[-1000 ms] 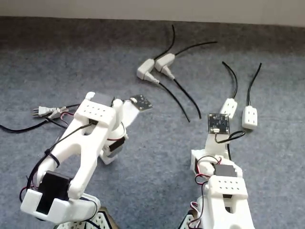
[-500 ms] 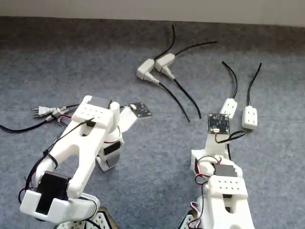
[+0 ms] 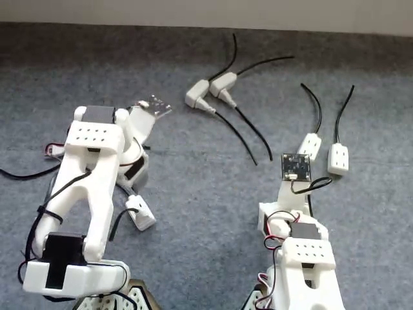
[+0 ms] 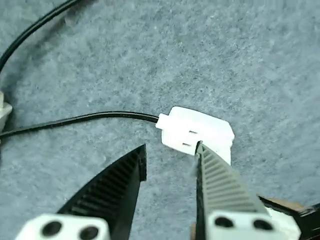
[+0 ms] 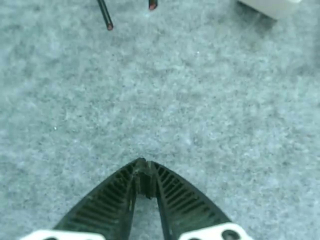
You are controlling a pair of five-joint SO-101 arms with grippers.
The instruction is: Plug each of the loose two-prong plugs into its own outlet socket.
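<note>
A white outlet socket with two slots lies on the grey carpet, its black cord trailing off. My left gripper hangs open just short of it, one fingertip over the socket's near edge. In the high view the same socket lies beside the left arm. Two more loose sockets lie at the right, just beyond the right arm's camera board. My right gripper is shut over bare carpet, holding nothing.
Two plug-and-socket pairs lie joined at the back centre, cords running off. A black cord crosses the left edge and runs under the left arm. The carpet between the arms is open.
The left arm has swung left, away from the middle. The white socket it had hung over now lies uncovered on the carpet. The right arm has not moved.
</note>
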